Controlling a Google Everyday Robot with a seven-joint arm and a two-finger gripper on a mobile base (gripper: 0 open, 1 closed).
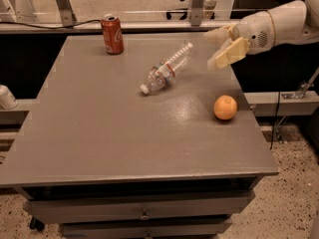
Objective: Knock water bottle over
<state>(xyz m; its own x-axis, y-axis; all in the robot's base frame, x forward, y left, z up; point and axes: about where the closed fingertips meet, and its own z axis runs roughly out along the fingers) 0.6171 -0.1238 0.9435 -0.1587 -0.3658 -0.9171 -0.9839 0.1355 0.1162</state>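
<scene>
I see a grey table (99, 148) with drawers (144, 205) beneath it, standing on a speckled floor; a metal rail (60, 26) runs behind its far edge.

Item count on the tabletop: one water bottle (167, 68), one red soda can (112, 34), one orange (225, 107). One gripper (209, 50) is in view.

Edges and room: the soda can stands upright in the upper left, close to the far edge. The orange sits right of centre, near the right edge. Open tabletop spans the lower half of the frame and the left side.

The water bottle lies on its side in the upper centre of the tabletop, well in from every edge. It is set diagonally, white cap toward the lower left, base toward the upper right.

The gripper hangs at the upper right, over the table's far right corner, fingers (229, 53) spread apart and holding nothing. The bottle is to its left and slightly lower; the base end is near the fingertips but not touching them.
</scene>
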